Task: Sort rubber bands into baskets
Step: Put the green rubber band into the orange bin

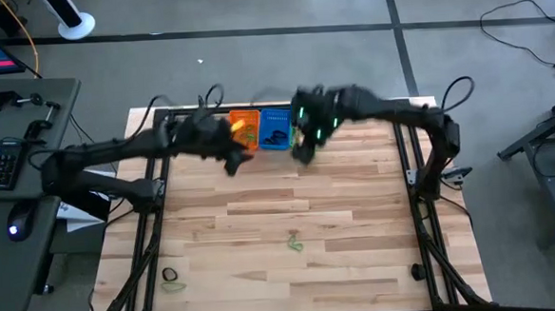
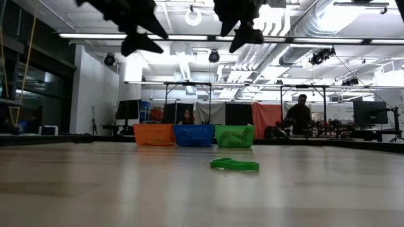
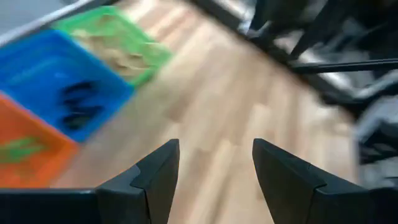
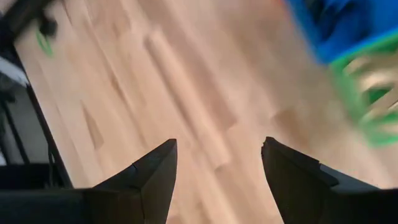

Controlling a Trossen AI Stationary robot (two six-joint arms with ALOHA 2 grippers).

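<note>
Baskets (image 2: pixel 194 135) sit in a row, orange, blue, green, along the table's (image 1: pixel 292 259) far edge. Left gripper (image 3: pixel 214 168) and right gripper (image 4: pixel 217 168) hang above them, both open and holding nothing. A green rubber band (image 2: pixel 235 164) lies flat near the table's middle, well apart from both.

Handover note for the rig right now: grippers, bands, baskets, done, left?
Left gripper: open, empty, above the table just in front of the orange basket.
Right gripper: open, empty, by the green basket.
Baskets in a row at the far edge: orange, blue basket, green.
Done: green bands in orange, black in blue, tan in green.
Left: a green rubber band mid-table; a black band and a green band at the near left.
</note>
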